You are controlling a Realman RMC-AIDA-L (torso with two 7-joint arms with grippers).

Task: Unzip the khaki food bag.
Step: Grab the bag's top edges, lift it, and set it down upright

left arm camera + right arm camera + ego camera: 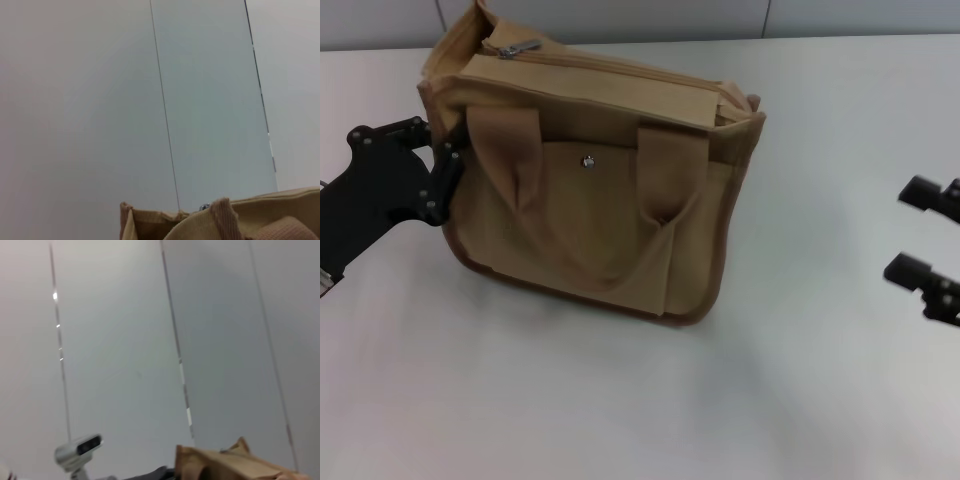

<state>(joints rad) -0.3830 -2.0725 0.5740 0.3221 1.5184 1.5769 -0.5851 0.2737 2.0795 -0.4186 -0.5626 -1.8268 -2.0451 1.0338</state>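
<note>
The khaki food bag stands on the white table, left of centre in the head view. It is tan with brown piping, two wide handles and a metal snap on the front pocket. The zipper runs along its top and looks closed, with the silver pull at the bag's left end. My left gripper is against the bag's left side edge. My right gripper is open and empty, well off to the bag's right. The bag's top also shows in the left wrist view and the right wrist view.
The white table runs around the bag, with a grey panelled wall behind it. A small white device shows low in the right wrist view.
</note>
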